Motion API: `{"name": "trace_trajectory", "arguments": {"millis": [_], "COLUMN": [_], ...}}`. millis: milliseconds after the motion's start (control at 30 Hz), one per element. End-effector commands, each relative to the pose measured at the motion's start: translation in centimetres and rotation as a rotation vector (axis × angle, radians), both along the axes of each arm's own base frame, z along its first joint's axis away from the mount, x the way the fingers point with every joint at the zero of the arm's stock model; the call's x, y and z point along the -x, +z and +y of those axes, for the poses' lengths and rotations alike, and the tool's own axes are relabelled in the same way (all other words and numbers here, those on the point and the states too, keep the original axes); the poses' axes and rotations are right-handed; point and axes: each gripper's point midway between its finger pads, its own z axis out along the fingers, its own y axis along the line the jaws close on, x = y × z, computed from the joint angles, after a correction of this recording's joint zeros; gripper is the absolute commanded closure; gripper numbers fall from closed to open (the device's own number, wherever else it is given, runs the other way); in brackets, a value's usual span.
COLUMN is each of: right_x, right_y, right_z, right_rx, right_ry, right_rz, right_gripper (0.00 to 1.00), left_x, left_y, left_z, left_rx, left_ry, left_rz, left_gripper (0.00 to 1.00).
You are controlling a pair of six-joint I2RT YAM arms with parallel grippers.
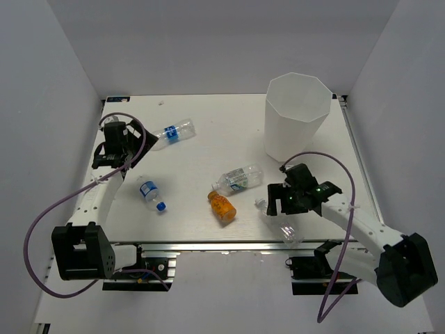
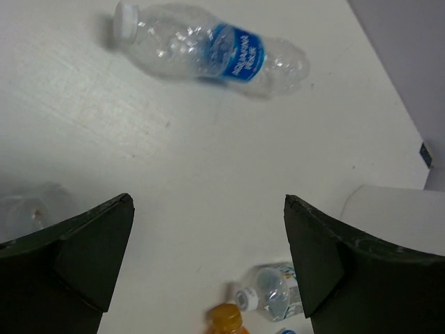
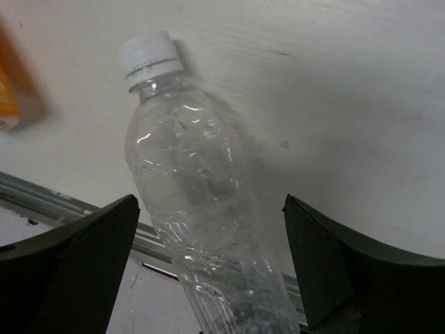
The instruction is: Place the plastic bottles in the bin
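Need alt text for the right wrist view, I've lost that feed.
A clear unlabelled bottle with a white cap lies on the white table, framed between the open right gripper's dark fingers. Its base end reaches the table's metal edge rail; a sliver of the orange bottle shows at far left.

Left arm (image 1: 97,198) stretched forward along its side, left gripper (image 2: 208,205) jaws spread wide, right arm (image 1: 354,223) reaching inward, right gripper (image 3: 208,205) jaws spread wide, tilted downward.
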Motion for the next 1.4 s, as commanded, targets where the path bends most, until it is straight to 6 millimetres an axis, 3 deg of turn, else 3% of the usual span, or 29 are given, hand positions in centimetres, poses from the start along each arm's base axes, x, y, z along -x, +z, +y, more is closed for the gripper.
{"name": "trace_trajectory", "arguments": {"millis": [0,167,300,467,567,667,767,900,933,1033,1067,1133,1167,1200,1233,1267,1300,1333,1367], "right_x": [0.5,1.6,0.5,-0.9,-1.6,-1.8,-2.8,-6.3,-7.7,-10.3,-11.1,-14.4,-15.7,-17.2,-19.6,-20.3,-21.9,-23.8,-25.2], "right_y": [-0.5,-2.6,-2.9,-0.1,2.7,6.3,11.7,20.1,23.8,29.3,33.2,36.3,39.5,40.7,40.2,43.1,43.8,43.3,44.8], "right_z": [2.0,2.8,2.2,2.4,3.2,5.0,6.9,9.2,10.1,11.3,11.2,10.8,9.8,8.7,8.8,8.0,6.2,5.8,3.5], "right_rx": [-0.005,0.003,0.061,0.080,0.032,-0.071,-0.174,-0.295,-0.349,-0.386,-0.407,-0.351,-0.333,-0.299,-0.243,-0.250,-0.226,-0.203,-0.199], "right_ry": [0.127,0.148,0.109,0.132,0.160,0.237,0.323,0.365,0.354,0.333,0.297,0.203,0.131,0.054,0.040,0.004,-0.055,-0.078,-0.153], "right_rz": [-0.013,0.039,0.023,-0.038,-0.106,-0.181,-0.320,-0.663,-0.804,-0.984,-1.070,-1.192,-1.263,-1.288,-1.283,-1.323,-1.331,-1.325,-1.346], "right_gripper": [0.11,0.11,0.18,0.46,0.60,0.65,0.66,0.66,0.67,0.67,0.67,0.69,0.71,0.72,0.72,0.72,0.72,0.72,0.72], "left_x": [2.9,4.9,5.7,6.1,6.4,6.5,6.7,7.1,7.2,7.4,7.5,7.8,8.0,8.1,8.3,8.3,8.2,8.5,8.5], "left_y": [-0.2,0.1,0.6,0.8,0.6,0.1,-0.3,-1.4,-1.8,-2.6,-2.9,-3.7,-4.0,-4.3,-4.8,-5.2,-5.4,-6.2,-6.5], "left_z": [1.0,2.1,2.6,3.5,3.8,3.8,3.7,4.1,4.2,4.2,4.2,4.7,4.7,4.8,4.8,4.6,4.6,4.5,4.6], "left_rx": [-0.047,-0.104,-0.115,-0.153,-0.164,-0.162,-0.159,-0.175,-0.176,-0.178,-0.183,-0.197,-0.199,-0.199,-0.195,-0.188,-0.184,-0.177,-0.177], "left_ry": [0.045,0.081,0.108,0.144,0.151,0.153,0.150,0.163,0.169,0.167,0.169,0.194,0.198,0.202,0.204,0.200,0.200,0.205,0.212], "left_rz": [0.052,0.077,0.043,0.063,0.085,0.101,0.121,0.149,0.159,0.189,0.198,0.223,0.234,0.244,0.254,0.264,0.264,0.284,0.291], "left_gripper": [0.02,0.02,0.02,0.02,0.02,0.02,0.02,0.02,0.02,0.02,0.02,0.02,0.02,0.02,0.02,0.02,0.02,0.02,0.02]}}
